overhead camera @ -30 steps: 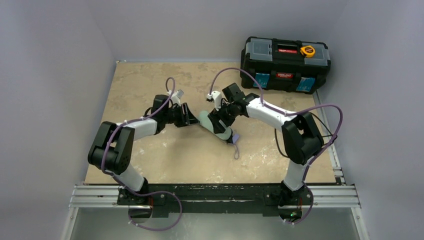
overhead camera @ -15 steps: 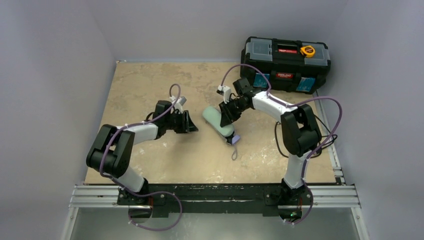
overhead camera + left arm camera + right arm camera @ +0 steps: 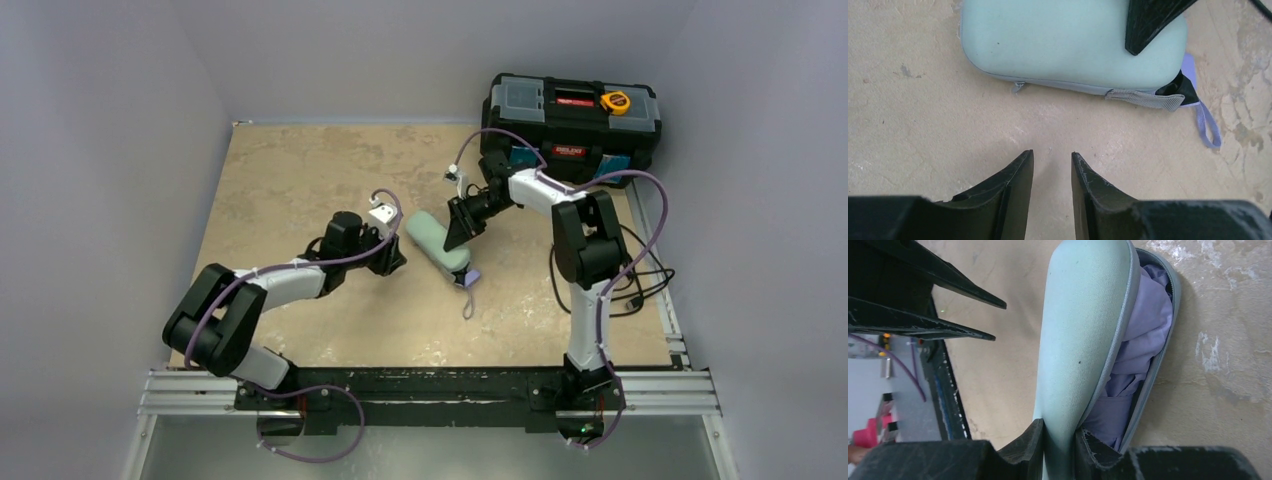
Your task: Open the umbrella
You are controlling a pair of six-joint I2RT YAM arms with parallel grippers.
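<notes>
Tan table [image 3: 290, 180] is the biggest thing I see, with one black toolbox [image 3: 570, 115] at the far right. My left arm [image 3: 290, 280] and right arm [image 3: 575, 235] both reach to one mint sleeve [image 3: 436, 240] lying flat mid-table. Its long side runs from far left to near right, and the end with the one purple strap [image 3: 1209, 125] points near right. One umbrella [image 3: 1148, 325] sits inside. I see only crumpled purple cloth through the open side, and the rest is hidden. My right gripper [image 3: 1058, 432] pinches the sleeve's top flap. My left gripper [image 3: 1052, 162] has its fingers a little apart, holding nothing, near the sleeve.
</notes>
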